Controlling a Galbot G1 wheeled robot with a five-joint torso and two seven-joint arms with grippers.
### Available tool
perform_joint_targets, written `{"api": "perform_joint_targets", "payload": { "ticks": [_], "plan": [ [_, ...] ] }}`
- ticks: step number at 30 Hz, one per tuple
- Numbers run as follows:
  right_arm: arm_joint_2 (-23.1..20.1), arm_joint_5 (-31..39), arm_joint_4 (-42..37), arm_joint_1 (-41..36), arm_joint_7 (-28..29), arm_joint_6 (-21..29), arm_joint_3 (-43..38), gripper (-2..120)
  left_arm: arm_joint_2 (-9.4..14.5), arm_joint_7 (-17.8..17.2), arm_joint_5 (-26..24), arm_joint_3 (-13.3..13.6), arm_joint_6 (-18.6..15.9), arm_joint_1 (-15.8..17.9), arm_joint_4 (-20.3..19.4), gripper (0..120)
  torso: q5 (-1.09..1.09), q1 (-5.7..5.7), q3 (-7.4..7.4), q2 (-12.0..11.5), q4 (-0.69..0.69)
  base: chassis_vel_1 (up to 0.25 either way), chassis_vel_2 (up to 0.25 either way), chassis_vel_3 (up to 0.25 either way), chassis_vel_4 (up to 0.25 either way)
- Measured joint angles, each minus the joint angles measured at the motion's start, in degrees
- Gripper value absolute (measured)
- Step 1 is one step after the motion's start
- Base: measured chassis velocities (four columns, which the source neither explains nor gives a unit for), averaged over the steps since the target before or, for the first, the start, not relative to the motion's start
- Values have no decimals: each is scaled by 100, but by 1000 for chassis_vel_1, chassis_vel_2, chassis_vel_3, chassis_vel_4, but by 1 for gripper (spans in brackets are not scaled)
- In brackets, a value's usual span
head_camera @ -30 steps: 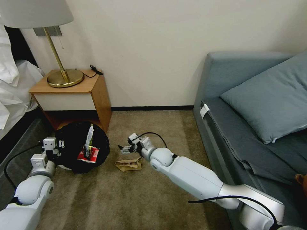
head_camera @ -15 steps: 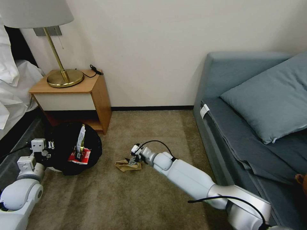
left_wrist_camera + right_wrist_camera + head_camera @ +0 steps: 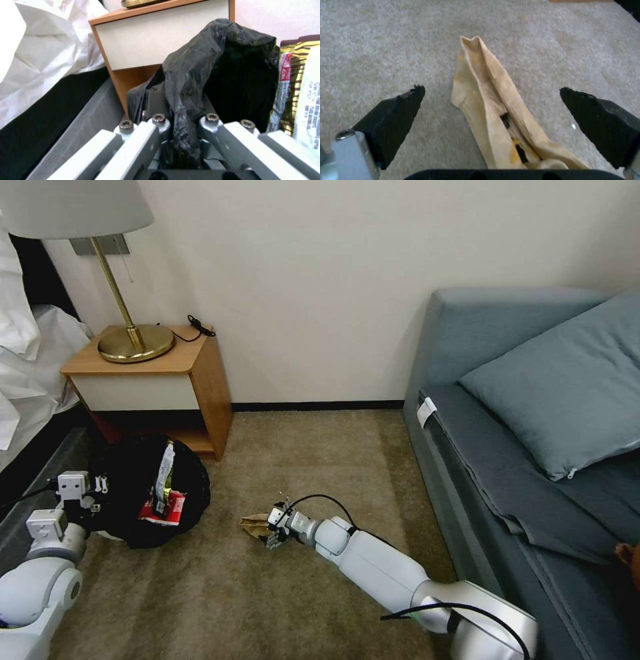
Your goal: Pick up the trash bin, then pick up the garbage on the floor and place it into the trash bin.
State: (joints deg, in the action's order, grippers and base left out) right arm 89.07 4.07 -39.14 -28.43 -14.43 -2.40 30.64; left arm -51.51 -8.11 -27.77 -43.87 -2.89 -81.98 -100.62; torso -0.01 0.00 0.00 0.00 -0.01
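The trash bin (image 3: 143,493), lined with a black bag (image 3: 216,70), hangs off the floor at the left. My left gripper (image 3: 85,495) (image 3: 181,125) is shut on its bag-covered rim. Inside it lie a red-and-white packet (image 3: 163,509) and a gold-striped wrapper (image 3: 164,473) (image 3: 287,95). One piece of garbage, a crumpled brown paper bag (image 3: 255,525) (image 3: 486,105), lies on the carpet. My right gripper (image 3: 273,530) (image 3: 491,90) is low over it and open. Its black fingertips (image 3: 400,117) stand one on each side of the paper bag.
A wooden nightstand (image 3: 200,373) with a brass lamp (image 3: 133,340) stands behind the bin. A bed with white sheets (image 3: 27,373) is at the left edge. A grey-blue sofa (image 3: 480,460) with a cushion runs along the right. Carpet (image 3: 300,447) lies open between them.
My right gripper has come down and toward me onto the brown paper bag. My left arm has carried the bin a little to the left.
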Motion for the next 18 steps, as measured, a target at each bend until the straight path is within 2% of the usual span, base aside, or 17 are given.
{"api": "perform_joint_targets", "payload": {
  "ticks": [9,18],
  "plan": [
    [314,-284,582,22,-58,-191,-249,100,-3,21,-3,-154,45,-214,-223,4,1,0,0,0,2,0,0,0,0],
    [318,-595,1174,86,-182,-371,-497,100,-131,36,41,-171,152,-357,-406,4,1,0,0,0,1,0,0,0,0]
  ]
}}
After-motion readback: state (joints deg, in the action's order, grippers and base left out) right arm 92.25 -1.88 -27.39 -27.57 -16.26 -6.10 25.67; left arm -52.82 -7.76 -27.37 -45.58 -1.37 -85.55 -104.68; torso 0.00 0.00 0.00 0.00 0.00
